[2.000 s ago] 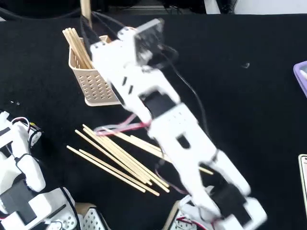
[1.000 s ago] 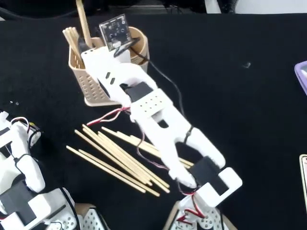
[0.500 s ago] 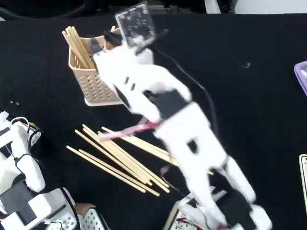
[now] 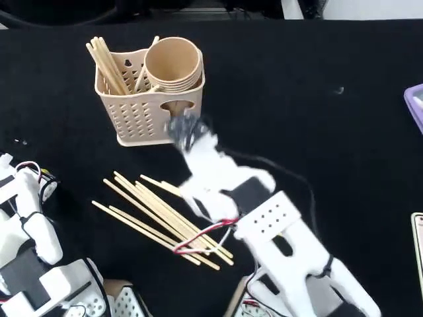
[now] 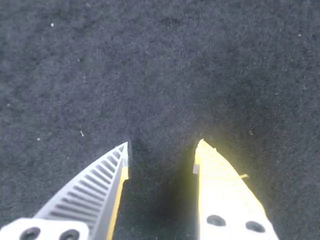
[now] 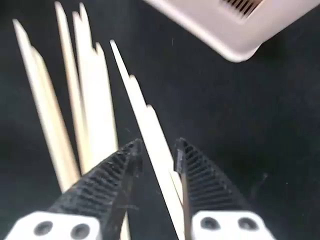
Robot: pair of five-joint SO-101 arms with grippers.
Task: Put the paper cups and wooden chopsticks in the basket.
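Though our right gripper (image 4: 186, 132) blurs, its jaws sit narrowly apart over chopsticks (image 4: 158, 214); left gripper (image 5: 161, 155) jaws apart. We have withdrawn from the basket (image 4: 139, 119) at eleven o'clock, paper cups (image 4: 173, 63) inside.

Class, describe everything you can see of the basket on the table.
The basket is beige, plastic-looking and boxy with rounded corners, its walls pierced by rows of small slots. It stands upright on the black table. Nested paper cups sit inside one side; wooden chopsticks lean in the other.
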